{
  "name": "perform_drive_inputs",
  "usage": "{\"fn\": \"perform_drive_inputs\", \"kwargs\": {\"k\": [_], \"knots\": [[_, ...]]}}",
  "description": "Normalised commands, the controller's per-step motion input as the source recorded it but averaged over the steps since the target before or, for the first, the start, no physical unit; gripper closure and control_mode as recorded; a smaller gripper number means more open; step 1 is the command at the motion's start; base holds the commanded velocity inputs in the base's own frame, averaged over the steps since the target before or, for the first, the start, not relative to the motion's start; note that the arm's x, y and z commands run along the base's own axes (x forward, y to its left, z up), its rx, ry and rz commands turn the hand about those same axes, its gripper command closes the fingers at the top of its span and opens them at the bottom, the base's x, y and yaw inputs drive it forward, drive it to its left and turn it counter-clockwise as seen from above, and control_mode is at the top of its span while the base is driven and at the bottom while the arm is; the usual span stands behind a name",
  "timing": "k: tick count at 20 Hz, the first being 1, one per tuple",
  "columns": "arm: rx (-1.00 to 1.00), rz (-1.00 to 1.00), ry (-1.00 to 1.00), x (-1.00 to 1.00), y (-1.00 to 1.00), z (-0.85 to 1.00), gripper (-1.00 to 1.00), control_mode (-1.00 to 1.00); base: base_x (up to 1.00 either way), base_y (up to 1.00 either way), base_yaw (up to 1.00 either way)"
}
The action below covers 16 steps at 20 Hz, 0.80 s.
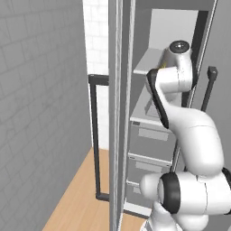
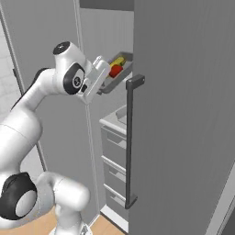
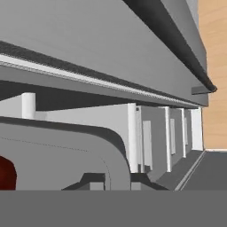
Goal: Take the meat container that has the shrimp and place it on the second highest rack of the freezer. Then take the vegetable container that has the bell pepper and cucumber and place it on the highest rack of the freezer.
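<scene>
We've got the veggie container (image 2: 117, 69), red and yellow stuff inside, tilted up at the freezer (image 2: 183, 114) opening, above its drawers (image 2: 112, 158). The gripper (image 2: 102, 73) is at the container's near edge, fingers seemingly pinching the rim, though we can't tell for sure.
</scene>
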Motion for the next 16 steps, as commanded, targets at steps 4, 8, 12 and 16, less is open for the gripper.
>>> {"fn": "perform_drive_inputs", "kwargs": {"k": [4,8,12,16], "knots": [[0.00,-0.07,0.06,0.79,-0.43,0.17,1.00,-1.00,0.00,0.00,0.00],[0.01,0.00,0.05,0.77,-0.44,0.00,1.00,-1.00,0.00,0.00,0.00],[0.02,-0.01,0.01,0.69,-0.58,0.00,1.00,-1.00,0.00,0.00,0.00],[0.03,-0.04,0.00,0.65,-0.56,0.00,1.00,-1.00,0.00,0.00,0.00]]}}
